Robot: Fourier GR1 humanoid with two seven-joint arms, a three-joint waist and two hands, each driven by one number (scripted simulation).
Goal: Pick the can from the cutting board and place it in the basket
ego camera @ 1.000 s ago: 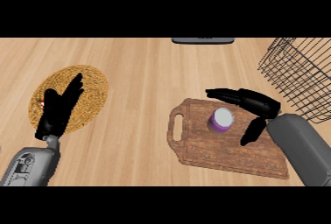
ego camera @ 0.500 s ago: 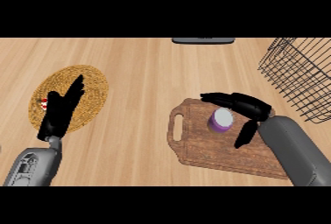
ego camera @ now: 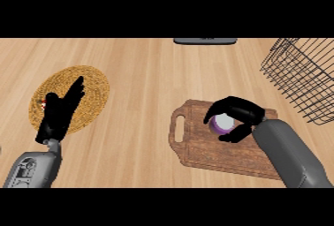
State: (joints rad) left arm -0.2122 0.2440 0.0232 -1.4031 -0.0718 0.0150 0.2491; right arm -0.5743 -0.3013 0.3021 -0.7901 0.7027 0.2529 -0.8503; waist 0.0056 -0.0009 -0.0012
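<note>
Can [ego camera: 224,123], purple with a pale top, stands on the cutting board [ego camera: 202,150], ringed by the right hand's [ego camera: 238,112] curled fingers and thumb. Basket [ego camera: 306,75] sits beyond them. Left hand [ego camera: 61,112] rests open, fingers straight, over a woven mat [ego camera: 88,95].

Worn wooden cutting board [ego camera: 215,152], black wire basket [ego camera: 303,77], woven straw mat [ego camera: 91,95]
</note>
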